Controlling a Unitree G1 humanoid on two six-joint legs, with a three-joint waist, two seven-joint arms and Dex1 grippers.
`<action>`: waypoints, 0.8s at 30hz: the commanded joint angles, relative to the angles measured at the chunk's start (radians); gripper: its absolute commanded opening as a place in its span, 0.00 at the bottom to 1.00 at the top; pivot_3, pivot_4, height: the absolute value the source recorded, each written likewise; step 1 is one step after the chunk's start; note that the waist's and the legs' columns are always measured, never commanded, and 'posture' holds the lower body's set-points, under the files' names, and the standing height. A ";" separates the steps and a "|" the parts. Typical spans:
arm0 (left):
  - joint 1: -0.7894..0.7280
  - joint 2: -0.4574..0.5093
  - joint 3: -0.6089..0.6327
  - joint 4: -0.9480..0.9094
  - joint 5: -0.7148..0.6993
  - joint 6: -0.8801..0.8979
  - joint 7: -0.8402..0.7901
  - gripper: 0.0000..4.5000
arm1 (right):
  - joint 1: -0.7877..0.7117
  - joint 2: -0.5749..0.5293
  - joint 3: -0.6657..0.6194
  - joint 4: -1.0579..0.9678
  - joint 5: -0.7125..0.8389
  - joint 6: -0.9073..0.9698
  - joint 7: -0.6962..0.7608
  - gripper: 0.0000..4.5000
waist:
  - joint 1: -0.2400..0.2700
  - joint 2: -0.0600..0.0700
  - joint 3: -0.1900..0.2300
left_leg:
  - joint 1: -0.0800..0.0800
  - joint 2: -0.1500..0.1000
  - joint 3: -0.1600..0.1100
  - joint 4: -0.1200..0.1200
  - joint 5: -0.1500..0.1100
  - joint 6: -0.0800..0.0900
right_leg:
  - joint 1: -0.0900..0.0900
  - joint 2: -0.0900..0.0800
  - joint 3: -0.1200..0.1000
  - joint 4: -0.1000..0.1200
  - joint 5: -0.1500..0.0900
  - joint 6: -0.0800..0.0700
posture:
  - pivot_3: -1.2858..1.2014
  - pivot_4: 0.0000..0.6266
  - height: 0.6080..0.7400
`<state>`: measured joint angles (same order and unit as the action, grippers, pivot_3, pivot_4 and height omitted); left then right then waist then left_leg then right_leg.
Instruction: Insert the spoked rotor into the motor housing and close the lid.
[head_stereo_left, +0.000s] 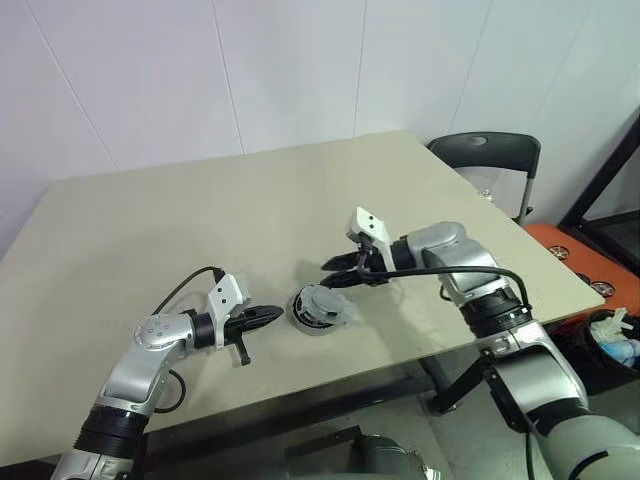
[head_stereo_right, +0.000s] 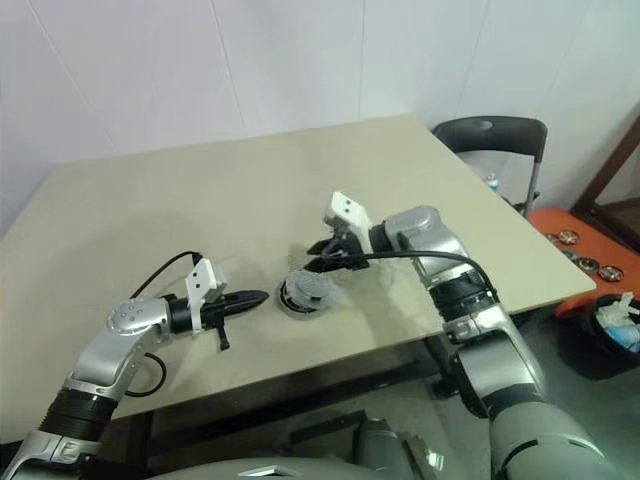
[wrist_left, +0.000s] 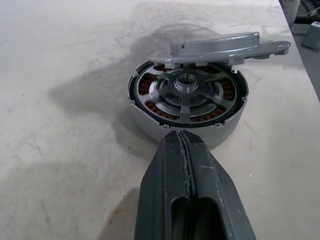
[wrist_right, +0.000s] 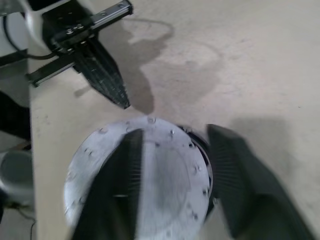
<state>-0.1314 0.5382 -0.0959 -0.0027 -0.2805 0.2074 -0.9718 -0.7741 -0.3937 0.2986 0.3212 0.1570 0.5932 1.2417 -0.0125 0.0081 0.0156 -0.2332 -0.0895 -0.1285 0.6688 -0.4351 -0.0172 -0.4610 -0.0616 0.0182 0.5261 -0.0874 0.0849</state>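
Observation:
The motor housing (wrist_left: 220, 137), a short round drum with copper windings, stands near the table's front edge. The spoked rotor (wrist_left: 186, 92) sits inside it, silver spokes and hub showing. The lid (wrist_left: 220, 47), a flat grey disc, leans tilted on the housing's far rim and half covers it. My right gripper (head_stereo_left: 335, 270) hovers just above the lid (wrist_right: 165, 180), open. My left gripper (head_stereo_left: 275, 315) points at the housing (head_stereo_left: 318, 308) from the left, a short gap away, shut on nothing.
The beige table (head_stereo_left: 200, 220) is bare to the left and behind the housing. A dark chair (head_stereo_left: 490, 150) stands past the table's right corner. An orange tray (head_stereo_left: 580, 260) lies on the floor to the right.

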 joint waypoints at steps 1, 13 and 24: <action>-0.014 0.002 0.013 -0.006 0.003 -0.019 0.006 0.00 | 0.040 -0.004 0.034 -0.046 0.006 0.025 0.007 0.73 | 0.002 0.000 0.000 | 0.000 0.000 0.000 0.000 0.000 0.000 | 0.000 0.000 -0.001 0.000 0.000 0.000 | 0.52 0.00 1.00; -0.017 0.005 0.010 0.006 0.019 -0.032 0.013 0.00 | 0.100 -0.006 0.097 -0.061 -0.024 0.011 -0.038 0.99 | -0.001 -0.001 -0.001 | 0.001 0.000 0.001 0.000 0.000 0.001 | 0.001 0.000 -0.001 0.000 0.000 0.000 | 0.52 0.00 1.00; -0.020 0.004 0.009 0.014 0.035 -0.046 0.019 0.00 | 0.094 0.028 0.062 -0.041 0.024 0.018 -0.042 0.73 | -0.003 -0.001 -0.001 | 0.002 0.000 0.001 0.000 0.000 0.000 | 0.001 0.000 0.000 0.000 0.000 0.000 | 0.52 0.00 1.00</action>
<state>-0.1311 0.5395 -0.0966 0.0197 -0.2477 0.1807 -0.9552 -0.6691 -0.3846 0.3886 0.2818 0.1455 0.5990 1.1944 -0.0150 0.0071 0.0145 -0.2315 -0.0895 -0.1280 0.6689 -0.4353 -0.0169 -0.4603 -0.0619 0.0177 0.5263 -0.0873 0.0849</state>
